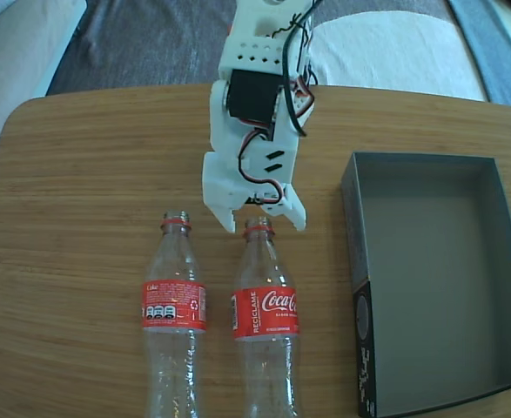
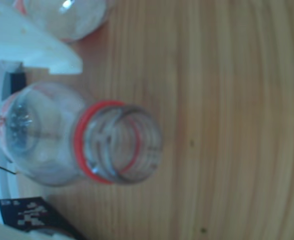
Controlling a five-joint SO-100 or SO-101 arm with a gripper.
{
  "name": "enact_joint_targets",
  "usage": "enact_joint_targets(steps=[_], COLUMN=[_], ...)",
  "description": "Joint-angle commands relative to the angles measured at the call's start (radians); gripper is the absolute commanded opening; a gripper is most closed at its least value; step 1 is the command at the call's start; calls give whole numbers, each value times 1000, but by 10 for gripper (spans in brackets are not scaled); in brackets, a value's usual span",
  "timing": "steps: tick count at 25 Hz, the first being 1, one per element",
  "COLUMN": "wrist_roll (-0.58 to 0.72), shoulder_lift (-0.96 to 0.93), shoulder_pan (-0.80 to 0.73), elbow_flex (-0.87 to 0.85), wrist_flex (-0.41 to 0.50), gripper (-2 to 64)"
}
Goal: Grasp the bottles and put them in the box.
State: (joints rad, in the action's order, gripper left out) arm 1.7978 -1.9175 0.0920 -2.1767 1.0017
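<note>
I'm seeing my hand [image 1: 261,223] hanging open astride the neck of the right bottle [image 1: 265,322], clear, capless, red-labelled, which is lying beside its twin [image 1: 174,306] on the table [image 1: 81,192], left of the grey box [image 1: 429,287].

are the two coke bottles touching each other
Apart. The fixed view shows bare wood between the left bottle and the right bottle along their whole length.
</note>
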Motion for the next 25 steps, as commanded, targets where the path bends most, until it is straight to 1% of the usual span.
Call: enact_joint_targets(steps=[1, 5, 10, 15, 18, 22, 25], wrist_roll=[-3, -3, -3, -5, -5, -52, -54], shoulder_lift=[-15, -14, -14, -14, 14, 101, 126], shoulder_pan=[-2, -2, -2, 8, 6, 0, 0], elbow_flex=[11, 8, -35, -83, -91, -66, -60], wrist_flex=[-8, -12, -20, -120, -160, -198, -198], gripper=[433, 433, 433, 433, 433, 433, 433])
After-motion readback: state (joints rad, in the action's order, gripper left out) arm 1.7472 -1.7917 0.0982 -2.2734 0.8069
